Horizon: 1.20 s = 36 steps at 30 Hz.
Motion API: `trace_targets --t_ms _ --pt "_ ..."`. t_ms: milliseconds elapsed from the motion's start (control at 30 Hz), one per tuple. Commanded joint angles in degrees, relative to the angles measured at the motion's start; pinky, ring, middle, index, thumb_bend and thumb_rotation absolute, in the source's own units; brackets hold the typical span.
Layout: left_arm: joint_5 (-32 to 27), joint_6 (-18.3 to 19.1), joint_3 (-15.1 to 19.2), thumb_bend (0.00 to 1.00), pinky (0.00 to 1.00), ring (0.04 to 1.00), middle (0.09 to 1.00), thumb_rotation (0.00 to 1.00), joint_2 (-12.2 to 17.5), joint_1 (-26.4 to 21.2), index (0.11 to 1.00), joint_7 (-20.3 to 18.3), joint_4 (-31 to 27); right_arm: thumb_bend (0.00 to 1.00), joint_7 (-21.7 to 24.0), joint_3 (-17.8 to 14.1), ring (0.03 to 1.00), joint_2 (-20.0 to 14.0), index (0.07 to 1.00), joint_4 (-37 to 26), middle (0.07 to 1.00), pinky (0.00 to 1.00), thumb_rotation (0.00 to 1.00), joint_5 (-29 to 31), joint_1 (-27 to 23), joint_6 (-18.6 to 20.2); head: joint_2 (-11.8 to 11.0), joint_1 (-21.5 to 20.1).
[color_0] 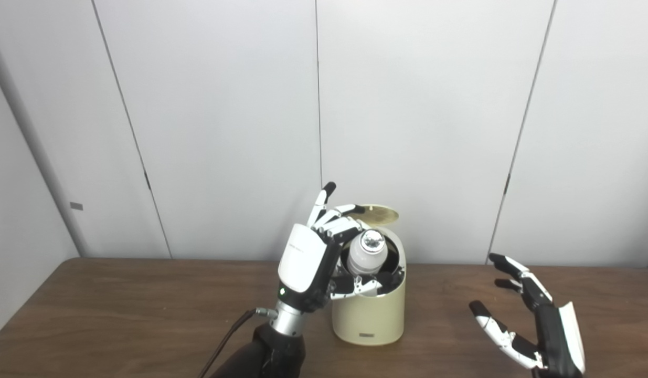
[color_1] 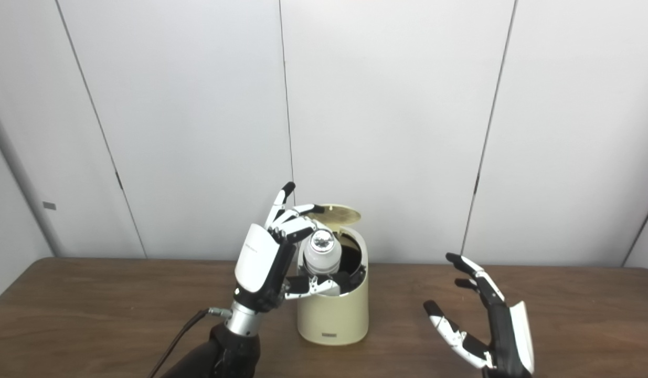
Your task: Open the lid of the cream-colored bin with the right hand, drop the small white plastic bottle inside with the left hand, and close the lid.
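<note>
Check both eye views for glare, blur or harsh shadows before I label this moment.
Left eye view: even, diffuse light, a bright glint on the silvery cap of the small white plastic bottle held by the left hand, the dark mouth of the cream-colored bin unreadable. Right eye view: same glint, soft shadows on the brown wooden table, the open right hand sharp.

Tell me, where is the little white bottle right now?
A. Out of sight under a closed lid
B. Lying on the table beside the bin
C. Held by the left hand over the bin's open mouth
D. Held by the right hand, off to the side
C: the left hand grips the white bottle over the open cream-colored bin, its lid raised; the right hand is open, holding nothing.
</note>
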Motion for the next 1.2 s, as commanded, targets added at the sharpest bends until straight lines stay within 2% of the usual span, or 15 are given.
trace_targets --t_ms 0,233,533,767,867,1000,1033,1067,1100,1133,1167 --pt "-0.93 -0.89 -0.69 0.53 1.0 0.737 0.468 0.0 1.01 -4.43 0.497 2.56 0.79 0.24 0.23 0.26 0.815 -0.11 0.782 -2.34 0.821 0.7 0.37 0.39 -1.32 -1.54 -0.02 -0.32" --pt "-4.59 -0.9 -3.37 0.52 1.0 0.729 0.464 0.0 0.61 -6.38 0.502 3.09 3.62 0.26 -0.16 0.28 0.811 0.3 0.781 -2.19 0.822 0.69 0.43 0.44 -1.33 -1.45 -0.36 -1.05" --pt "-5.88 -0.9 -5.85 0.52 1.0 0.719 0.467 0.0 0.46 -8.44 0.499 4.88 6.63 0.27 -0.56 0.18 0.807 0.65 0.779 -3.06 0.818 0.69 0.46 -1.12 -1.17 -0.48 -0.58 -1.48" --pt "-11.43 -0.9 -6.04 0.52 1.0 0.702 0.459 0.0 0.67 -7.89 0.507 2.17 6.43 0.26 -0.18 0.17 0.811 0.79 0.779 -3.44 0.817 0.69 0.42 -0.35 -1.06 -0.66 -0.11 -1.54" --pt "-14.62 -0.9 -5.35 0.52 1.0 0.709 0.46 0.0 0.56 -7.18 0.511 -0.65 5.89 0.26 -0.22 0.16 0.81 0.72 0.78 -3.49 0.818 0.69 0.42 -0.59 -1.03 -0.6 -0.04 -1.53" --pt "-16.11 -0.9 -4.53 0.52 1.0 0.746 0.485 0.0 0.8 -6.24 0.5 -3.9 4.87 0.26 -0.04 0.14 0.809 0.72 0.781 -3.77 0.818 0.69 0.43 -0.49 -0.93 -0.22 0.18 -1.44" --pt "-16.41 -0.9 -4.42 0.52 1.0 0.758 0.528 0.05 0.9 -6.05 0.496 -4.54 4.68 0.26 -0.08 0.13 0.808 0.71 0.78 -3.79 0.817 0.69 0.43 -0.6 -0.93 -0.18 0.18 -1.43" --pt "-16.83 -0.9 -4.37 0.76 1.0 0.764 0.546 0.17 1.01 -5.86 0.533 -5.11 4.51 0.26 -0.18 0.14 0.807 0.67 0.779 -3.75 0.817 0.69 0.43 -0.84 -0.94 -0.25 0.2 -1.41" --pt "-17.21 -0.9 -4.42 0.88 1.0 0.773 0.556 0.28 1.13 -5.72 0.553 -5.47 4.37 0.26 -0.19 0.15 0.806 0.62 0.778 -3.68 0.815 0.68 0.43 -0.87 -0.96 -0.38 0.23 -1.39" --pt "-17.44 -0.9 -4.49 0.95 1.0 0.781 0.562 0.38 1.23 -5.64 0.565 -5.64 4.27 0.26 -0.18 0.18 0.806 0.6 0.777 -3.66 0.815 0.68 0.43 -0.87 -0.96 -0.45 0.23 -1.39" --pt "-17.54 -0.9 -4.5 0.98 1.0 0.783 0.563 0.44 1.29 -5.57 0.568 -5.75 4.2 0.26 -0.05 0.21 0.805 0.59 0.776 -3.64 0.814 0.68 0.43 -0.55 -0.97 -0.51 0.24 -1.31"
